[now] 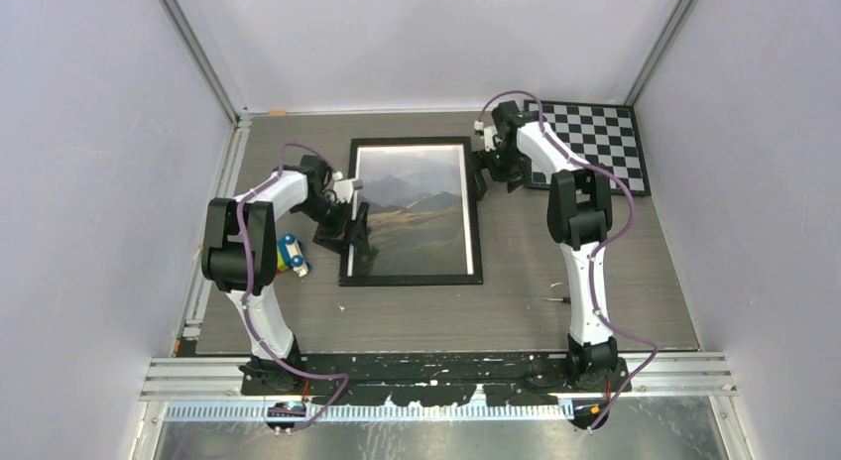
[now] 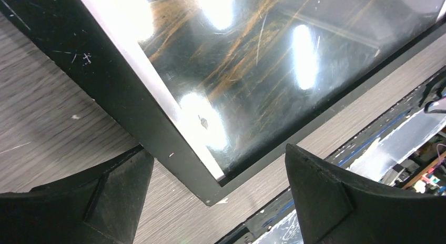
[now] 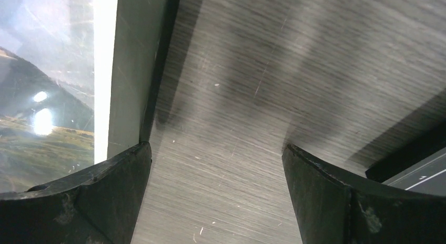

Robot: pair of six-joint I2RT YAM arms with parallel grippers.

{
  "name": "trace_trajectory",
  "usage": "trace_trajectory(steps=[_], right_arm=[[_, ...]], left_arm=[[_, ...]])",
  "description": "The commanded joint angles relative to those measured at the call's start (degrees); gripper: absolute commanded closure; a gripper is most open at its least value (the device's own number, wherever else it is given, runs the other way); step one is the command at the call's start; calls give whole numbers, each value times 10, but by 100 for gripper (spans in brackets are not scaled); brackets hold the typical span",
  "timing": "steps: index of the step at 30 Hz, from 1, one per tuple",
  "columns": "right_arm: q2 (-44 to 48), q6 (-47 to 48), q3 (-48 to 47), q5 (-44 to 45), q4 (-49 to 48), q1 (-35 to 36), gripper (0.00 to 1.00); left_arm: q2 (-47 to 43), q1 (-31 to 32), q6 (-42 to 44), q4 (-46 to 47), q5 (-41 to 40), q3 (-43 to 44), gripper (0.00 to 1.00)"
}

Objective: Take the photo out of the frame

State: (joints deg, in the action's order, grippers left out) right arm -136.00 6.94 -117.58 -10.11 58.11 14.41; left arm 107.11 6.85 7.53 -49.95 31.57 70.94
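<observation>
Left gripper (image 1: 355,234) and right gripper (image 1: 482,178) gape empty; the frame (image 1: 412,279) looks stiff, glossy-slick, fragile, best pinched at its side rails.

A glossy black frame (image 1: 412,280) rings a photo (image 1: 417,217) of grey mountains, pale cloudy sky and olive-brown hills, edged with a thin white border. The table (image 1: 526,301) is grey-brown with fine, streaky wood grain. A board (image 1: 600,143) carries a black-and-white checkered pattern. The left arm (image 1: 263,321) and right arm (image 1: 585,296) are white with black sections and purple cables (image 1: 514,92). A small toy (image 1: 291,255) shows blue and yellow. The walls (image 1: 99,133) are pale lilac-grey.
</observation>
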Motion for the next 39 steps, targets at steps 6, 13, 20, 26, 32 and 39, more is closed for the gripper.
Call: trace_trajectory(steps=[6, 13, 20, 26, 32, 39], right_arm=[[44, -54, 5, -51, -37, -16, 0], [208, -108, 119, -139, -68, -53, 0], [328, -160, 208, -203, -122, -67, 0], [401, -167, 297, -210, -170, -67, 0], [423, -162, 355, -219, -157, -72, 0], [408, -151, 383, -243, -127, -85, 1]], left_arm=[[-57, 23, -28, 75, 57, 22, 0], [-147, 25, 58, 19, -16, 101, 0], [-198, 51, 173, -68, -6, 177, 0], [-216, 82, 240, -137, 61, 185, 0], [-258, 278, 238, -18, -171, 46, 0], [-179, 408, 249, 39, -254, -4, 0]])
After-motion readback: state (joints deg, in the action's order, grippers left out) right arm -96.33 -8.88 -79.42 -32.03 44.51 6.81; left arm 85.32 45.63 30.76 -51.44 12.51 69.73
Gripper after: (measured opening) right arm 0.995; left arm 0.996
